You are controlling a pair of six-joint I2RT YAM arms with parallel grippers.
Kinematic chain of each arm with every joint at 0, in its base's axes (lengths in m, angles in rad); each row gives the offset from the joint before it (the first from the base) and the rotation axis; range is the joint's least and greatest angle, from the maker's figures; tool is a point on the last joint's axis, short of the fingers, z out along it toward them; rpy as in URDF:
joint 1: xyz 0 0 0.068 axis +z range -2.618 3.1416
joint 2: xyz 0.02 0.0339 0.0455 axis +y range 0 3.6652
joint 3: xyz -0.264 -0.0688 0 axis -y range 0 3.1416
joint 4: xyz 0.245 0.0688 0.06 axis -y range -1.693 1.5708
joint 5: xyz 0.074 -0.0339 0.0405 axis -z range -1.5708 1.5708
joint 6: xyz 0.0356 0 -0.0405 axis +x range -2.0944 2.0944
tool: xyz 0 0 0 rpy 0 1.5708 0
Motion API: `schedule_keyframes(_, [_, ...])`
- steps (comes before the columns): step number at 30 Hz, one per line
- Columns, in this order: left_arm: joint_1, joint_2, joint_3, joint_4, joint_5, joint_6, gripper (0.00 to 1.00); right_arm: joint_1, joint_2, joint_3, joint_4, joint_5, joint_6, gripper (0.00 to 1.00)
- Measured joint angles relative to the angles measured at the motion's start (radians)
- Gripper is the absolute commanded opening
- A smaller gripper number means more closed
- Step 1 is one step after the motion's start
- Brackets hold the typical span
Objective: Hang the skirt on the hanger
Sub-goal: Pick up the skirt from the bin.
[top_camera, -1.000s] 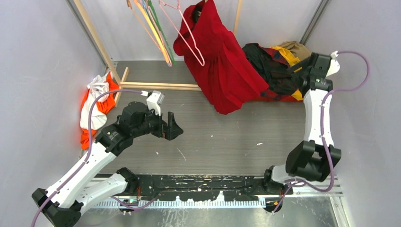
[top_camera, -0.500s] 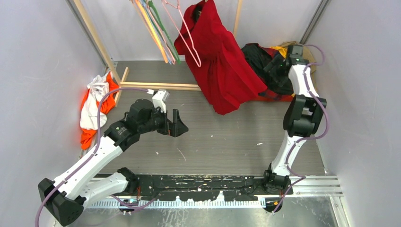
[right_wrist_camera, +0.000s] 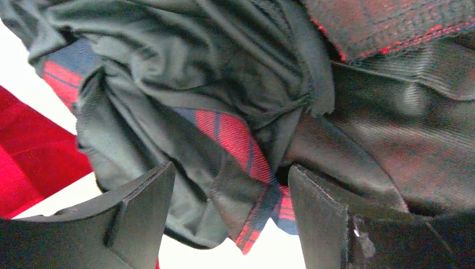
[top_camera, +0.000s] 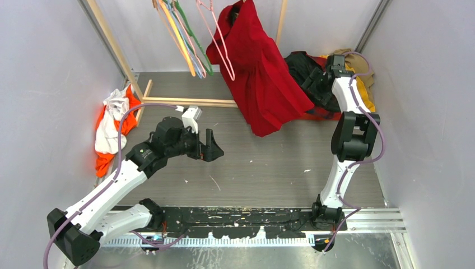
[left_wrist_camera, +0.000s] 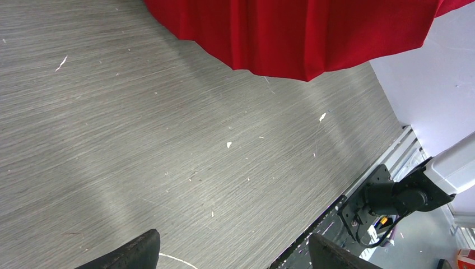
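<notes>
The bright-red skirt (top_camera: 263, 78) hangs from the top of the rack at the back and drapes down to the table. Its hem fills the top of the left wrist view (left_wrist_camera: 291, 33). The hanger is hidden; fabric covers whatever carries the skirt's top. My left gripper (top_camera: 212, 147) hovers open over bare table, left of and nearer than the hem, with nothing between its fingertips (left_wrist_camera: 235, 260). My right gripper (top_camera: 315, 84) reaches into the dark clothes pile just right of the skirt. Its jaws stand open (right_wrist_camera: 229, 224) around a loose fold of the plaid shirt (right_wrist_camera: 235, 134), not pinching it.
Pink (top_camera: 221, 45), green (top_camera: 193, 42) and orange (top_camera: 179, 36) hangers dangle left of the skirt. A wooden rack frame (top_camera: 190, 102) lies along the back. Dark and mustard clothes (top_camera: 367, 87) are heaped at back right, and orange-and-white clothes (top_camera: 112, 129) lie by the left wall.
My right arm has swung from the right wall in toward the dark pile, its gripper now among those clothes. My left gripper has shifted slightly right. The hangers have swayed a little.
</notes>
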Motion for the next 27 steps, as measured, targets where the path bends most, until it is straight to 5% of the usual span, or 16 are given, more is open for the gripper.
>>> schedule_keyframes(5, [0.0, 0.0, 0.0, -0.001, 0.0, -0.001, 0.99, 0.002, 0.011, -0.038, 0.001, 0.036, -0.012, 0.71])
schedule_keyframes(7, [0.0, 0.0, 0.0, -0.002, 0.0, -0.003, 0.99, 0.005, 0.011, -0.059, 0.005, 0.042, -0.014, 0.51])
schedule_keyframes(10, [0.0, 0.0, 0.0, -0.002, 0.0, -0.008, 0.99, 0.008, 0.011, -0.064, 0.019, 0.035, -0.008, 0.05])
schedule_keyframes(11, [0.0, 0.0, 0.0, -0.004, 0.0, -0.011, 0.99, 0.008, 0.011, -0.064, 0.027, 0.029, -0.011, 0.02])
schedule_keyframes(19, [0.0, -0.029, 0.0, -0.017, -0.001, -0.017, 0.99, 0.008, -0.069, -0.056, 0.064, 0.003, 0.023, 0.01])
schedule_keyframes(27, [0.0, -0.084, 0.0, -0.035, -0.002, -0.017, 0.99, 0.011, -0.537, -0.016, 0.034, 0.13, 0.011, 0.01])
